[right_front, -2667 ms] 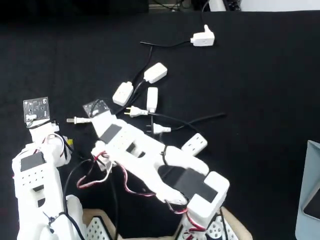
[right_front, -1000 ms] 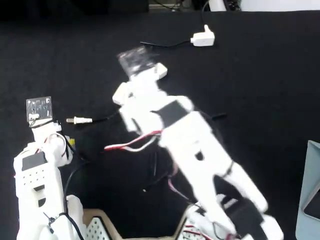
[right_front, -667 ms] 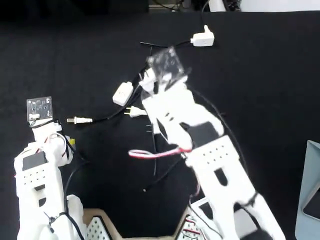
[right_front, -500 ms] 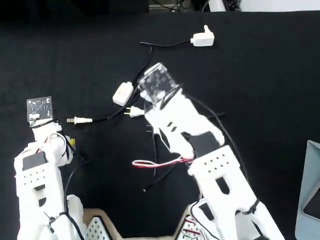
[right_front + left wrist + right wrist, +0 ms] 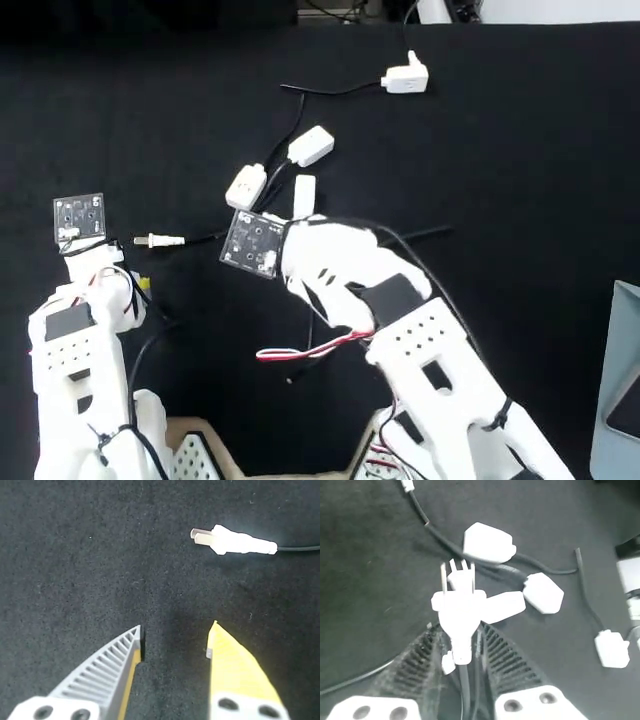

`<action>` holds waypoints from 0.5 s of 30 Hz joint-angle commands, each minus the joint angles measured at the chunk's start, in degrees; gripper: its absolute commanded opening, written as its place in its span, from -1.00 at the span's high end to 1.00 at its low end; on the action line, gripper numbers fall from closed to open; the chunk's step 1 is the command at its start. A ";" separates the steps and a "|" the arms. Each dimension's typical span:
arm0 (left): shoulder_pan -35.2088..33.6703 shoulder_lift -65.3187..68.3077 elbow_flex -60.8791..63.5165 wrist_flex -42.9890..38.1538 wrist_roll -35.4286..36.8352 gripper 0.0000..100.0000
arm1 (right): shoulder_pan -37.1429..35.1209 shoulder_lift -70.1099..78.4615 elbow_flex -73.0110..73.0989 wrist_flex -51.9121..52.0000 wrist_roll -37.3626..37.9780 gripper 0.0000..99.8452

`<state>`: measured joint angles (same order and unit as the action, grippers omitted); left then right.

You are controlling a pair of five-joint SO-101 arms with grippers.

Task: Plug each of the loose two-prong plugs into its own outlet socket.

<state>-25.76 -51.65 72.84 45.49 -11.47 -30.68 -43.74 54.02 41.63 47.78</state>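
Note:
My right gripper [image 5: 457, 630] is shut on a white two-prong plug [image 5: 457, 607], whose prongs point toward a cluster of white outlet sockets [image 5: 487, 542], [image 5: 543, 592], [image 5: 505, 606]. From above, the right arm [image 5: 340, 265] hangs near the table's middle, just in front of three sockets [image 5: 310, 146], [image 5: 246, 186], [image 5: 304, 195]. A further socket [image 5: 405, 76] lies at the back. Another loose white plug [image 5: 160, 240] lies to the left. My left gripper [image 5: 175, 640] is open just short of that plug [image 5: 235, 540], with bare cloth between its fingers.
Black cables [image 5: 300, 110] run from the sockets and plugs across the black cloth. The right arm's red and white wires [image 5: 310, 350] loop close to the table. A grey-blue container [image 5: 620, 380] stands at the right edge. The left arm [image 5: 75, 340] occupies the near left corner.
The right arm has swung toward the back and right, ending just in front of the socket cluster. The left arm and its nearby plug have stayed put.

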 commanded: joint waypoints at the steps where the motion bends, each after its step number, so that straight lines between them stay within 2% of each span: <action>1: 0.75 -1.05 -1.27 -1.05 -0.09 0.57 | 1.05 -1.89 -0.57 -8.18 0.70 0.98; 8: 0.75 -1.05 -1.27 -1.05 -0.09 0.57 | 5.71 -1.89 4.79 -29.63 0.70 0.98; 11: 0.75 -1.05 -1.27 -1.05 -0.09 0.57 | 6.68 -1.89 6.64 -31.30 0.26 0.98; 15: 0.75 -1.05 -1.27 -1.05 -0.09 0.57 | 6.77 -1.89 9.36 -31.03 -7.30 0.97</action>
<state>-25.76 -51.65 72.84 45.49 -11.47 -24.88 -43.91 63.08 11.91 45.41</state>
